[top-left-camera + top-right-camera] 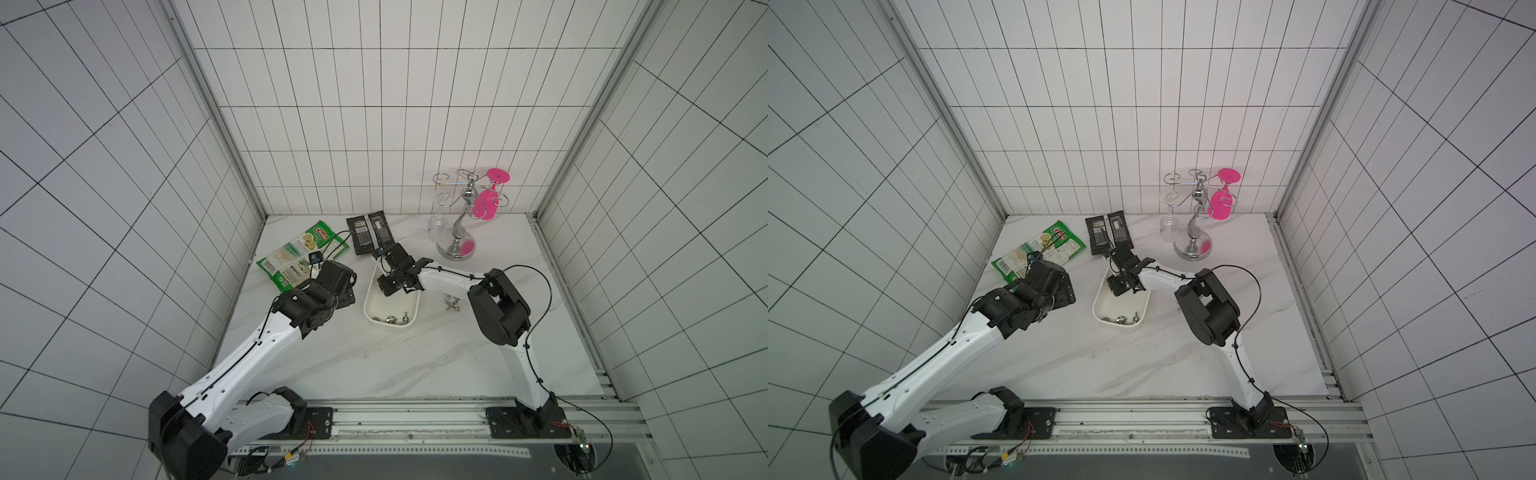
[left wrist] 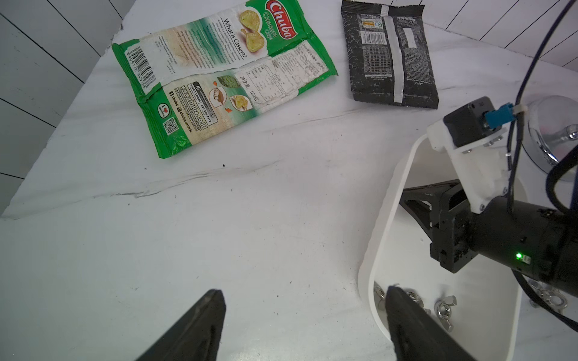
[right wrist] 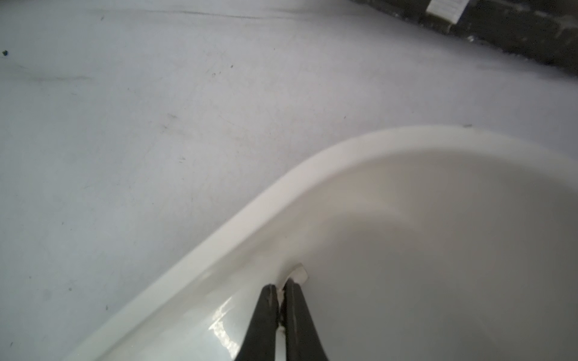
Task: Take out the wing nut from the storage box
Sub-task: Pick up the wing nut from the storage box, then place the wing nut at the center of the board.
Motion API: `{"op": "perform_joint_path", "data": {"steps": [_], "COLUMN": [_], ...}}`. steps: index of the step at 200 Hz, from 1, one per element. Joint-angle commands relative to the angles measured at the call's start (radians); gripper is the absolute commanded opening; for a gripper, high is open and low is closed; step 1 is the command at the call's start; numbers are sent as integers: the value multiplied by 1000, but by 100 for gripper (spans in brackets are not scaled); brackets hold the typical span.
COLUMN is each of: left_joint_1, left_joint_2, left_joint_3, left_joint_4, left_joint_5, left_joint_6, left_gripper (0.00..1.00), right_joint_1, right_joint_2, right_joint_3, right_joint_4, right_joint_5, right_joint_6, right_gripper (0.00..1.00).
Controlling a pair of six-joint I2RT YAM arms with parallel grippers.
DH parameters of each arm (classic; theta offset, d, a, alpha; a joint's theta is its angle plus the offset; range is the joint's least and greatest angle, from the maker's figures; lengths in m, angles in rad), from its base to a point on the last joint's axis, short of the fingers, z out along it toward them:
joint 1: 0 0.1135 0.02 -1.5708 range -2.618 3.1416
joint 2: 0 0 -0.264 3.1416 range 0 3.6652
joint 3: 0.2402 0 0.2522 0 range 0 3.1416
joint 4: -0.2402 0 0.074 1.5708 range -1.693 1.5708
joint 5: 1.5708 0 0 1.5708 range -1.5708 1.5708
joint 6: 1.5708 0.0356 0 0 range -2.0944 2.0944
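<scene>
Dial: we read a top view as a clock laid on the box, with 12 toward the back wall.
Box (image 1: 392, 328): shallow white tray near the middle of the surface (image 1: 374, 365), long axis running 12 to 6.
Nuts (image 1: 390, 319): a small cluster on the box floor at the 6 o'clock end, close by the wall there. The left wrist view shows one (image 2: 444, 308) clearly, wings out.
Loose nuts (image 1: 451, 301): a few lie on the surface just outside the box, at about 3 o'clock.
Right fingers (image 3: 262, 318): inside the box toward 12 o'clock, by the 9 o'clock wall and well apart from the cluster, pressed almost together. A pale bit (image 3: 298, 272) shows at their tips, and we cannot tell whether it is a nut.
Left fingers (image 2: 203, 325): spread wide and holding nothing, at 9 o'clock of the box.
Feel: we judge each nut light, rigid metal, not fragile, and smooth enough to skid on the glossy plastic.
Hold: we would pinch across the two flat wings, or clamp one wing flat between the pads. The round threaded body would likely squirt out.
Risk: we expect the nuts, lying this close, to snag and lift in pairs, and the light box to slide when pushed.
</scene>
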Motion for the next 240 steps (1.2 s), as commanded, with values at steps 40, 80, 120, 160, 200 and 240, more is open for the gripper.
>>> {"op": "perform_joint_path", "data": {"steps": [40, 80, 120, 160, 200, 240], "left_joint_1": [-5, -4, -5, -5, -5, -5], "left_joint_2": [20, 46, 48, 52, 67, 76], "left_joint_3": [18, 34, 38, 46, 61, 71], "left_joint_4": [7, 8, 13, 17, 19, 18], "left_joint_5": [6, 29, 33, 35, 42, 43], "left_joint_6": [-2, -5, -3, 0, 2, 6], "left_gripper": [84, 84, 84, 84, 84, 84], "right_joint_1": [-13, -57, -140, -231, -303, -351], "right_joint_2": [-263, -428, -584, -702, -766, -776], "right_joint_3": [-172, -307, -453, -598, -720, -779], "right_joint_4": [48, 37, -31, -83, -79, -70], "right_joint_5": [9, 41, 84, 112, 123, 127], "right_joint_6": [81, 140, 172, 198, 236, 247], "right_gripper": [8, 8, 7, 8, 7, 7]}}
